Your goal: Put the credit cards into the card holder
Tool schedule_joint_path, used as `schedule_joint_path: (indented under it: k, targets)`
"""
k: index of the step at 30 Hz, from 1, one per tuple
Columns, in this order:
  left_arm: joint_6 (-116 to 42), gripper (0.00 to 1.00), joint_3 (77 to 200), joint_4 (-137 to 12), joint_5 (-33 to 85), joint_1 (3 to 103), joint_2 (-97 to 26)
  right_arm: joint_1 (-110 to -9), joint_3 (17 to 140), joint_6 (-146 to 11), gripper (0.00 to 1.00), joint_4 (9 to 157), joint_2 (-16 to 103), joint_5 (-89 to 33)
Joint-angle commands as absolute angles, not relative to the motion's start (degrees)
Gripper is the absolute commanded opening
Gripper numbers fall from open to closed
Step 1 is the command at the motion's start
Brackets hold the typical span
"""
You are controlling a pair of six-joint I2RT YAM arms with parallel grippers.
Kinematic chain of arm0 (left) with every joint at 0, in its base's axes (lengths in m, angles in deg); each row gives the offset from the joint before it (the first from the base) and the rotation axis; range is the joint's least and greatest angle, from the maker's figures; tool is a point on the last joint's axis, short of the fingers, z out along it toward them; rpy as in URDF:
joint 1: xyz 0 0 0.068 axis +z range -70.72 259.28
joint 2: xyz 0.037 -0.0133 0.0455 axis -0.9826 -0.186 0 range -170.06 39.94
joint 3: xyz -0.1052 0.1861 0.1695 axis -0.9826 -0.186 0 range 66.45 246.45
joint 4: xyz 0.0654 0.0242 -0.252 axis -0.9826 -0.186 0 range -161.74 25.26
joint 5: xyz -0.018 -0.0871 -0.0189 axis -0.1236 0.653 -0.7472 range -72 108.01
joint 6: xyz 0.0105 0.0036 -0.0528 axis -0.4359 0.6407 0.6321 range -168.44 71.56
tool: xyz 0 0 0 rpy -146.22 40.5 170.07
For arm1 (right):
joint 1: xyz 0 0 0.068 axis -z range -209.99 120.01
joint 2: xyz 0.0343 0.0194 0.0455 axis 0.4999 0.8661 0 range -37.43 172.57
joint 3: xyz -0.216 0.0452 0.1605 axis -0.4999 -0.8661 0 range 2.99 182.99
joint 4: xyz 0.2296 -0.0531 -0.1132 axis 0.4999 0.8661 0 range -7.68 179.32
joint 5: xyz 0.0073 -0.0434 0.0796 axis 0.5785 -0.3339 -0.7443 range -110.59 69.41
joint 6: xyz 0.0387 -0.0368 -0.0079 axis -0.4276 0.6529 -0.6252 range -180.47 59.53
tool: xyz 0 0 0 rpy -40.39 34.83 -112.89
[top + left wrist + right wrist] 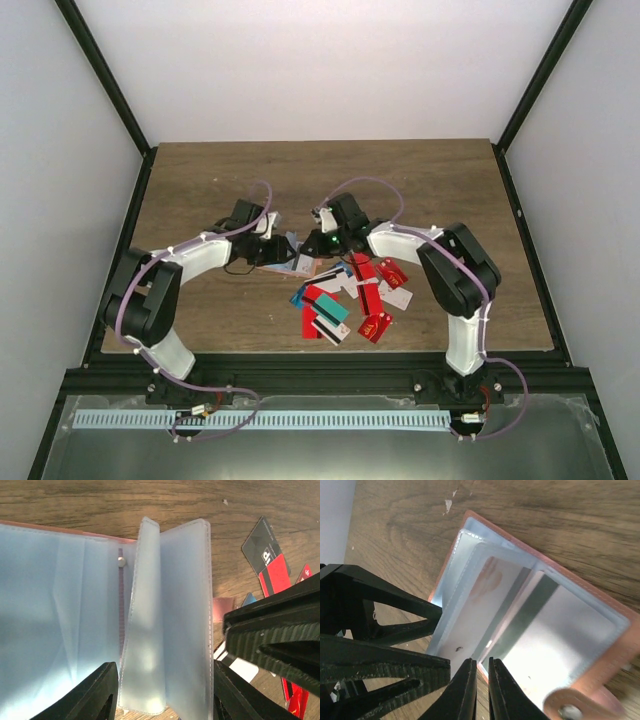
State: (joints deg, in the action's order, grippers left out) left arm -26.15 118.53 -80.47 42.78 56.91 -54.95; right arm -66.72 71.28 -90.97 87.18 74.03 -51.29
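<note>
Working the open card holder (624, 641), we see most credit cards (350, 300) loose on the table (450, 180); right gripper (481, 663) clenched, left gripper (165, 680) straddling a sleeve (170, 605), grasp unclear.

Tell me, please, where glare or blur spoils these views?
Left wrist: soft glare whitens the holder; right wrist: bright reflections streak its clear plastic, and the snap tab at the bottom is blurred; top view: even light, no glare, but the cards are too small to read.
</note>
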Motion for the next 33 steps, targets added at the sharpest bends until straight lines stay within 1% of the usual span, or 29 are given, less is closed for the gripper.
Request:
schedule_joint_path:
  k: [1, 8, 17, 22, 24, 30, 33]
  targets:
    - [-26.63, 0.51, 120.43, -80.03, 43.33, 55.98, -54.48, -64.68, 68.74, -91.44, 0.10, 88.65, 69.59, -47.73]
    - [-26.64, 0.49, 121.18, -79.73, 44.49, 55.04, -56.08, -62.08, 63.74, -92.95, 0.10, 87.30, 65.27, -46.96]
    - [-26.62, 0.51, 121.48, -79.04, 47.76, 54.58, -56.68, -61.36, 61.37, -92.91, 0.10, 87.17, 61.98, -47.31]
    - [-25.98, 0.51, 121.15, -80.47, 40.95, 54.66, -55.04, -61.37, 60.66, -92.73, 0.10, 87.59, 60.80, -47.36]
    - [-25.96, 0.49, 121.37, -81.42, 37.53, 54.59, -55.30, -61.37, 60.40, -92.60, 0.10, 87.68, 60.68, -47.48]
    - [-26.13, 0.39, 121.12, -82.47, 32.21, 54.60, -57.52, -61.37, 59.06, -92.38, 0.10, 87.68, 59.77, -47.78]
    - [-26.03, 0.38, 120.31, -81.94, 31.75, 54.58, -56.95, -61.37, 58.18, -92.31, 0.10, 87.87, 58.75, -47.90]
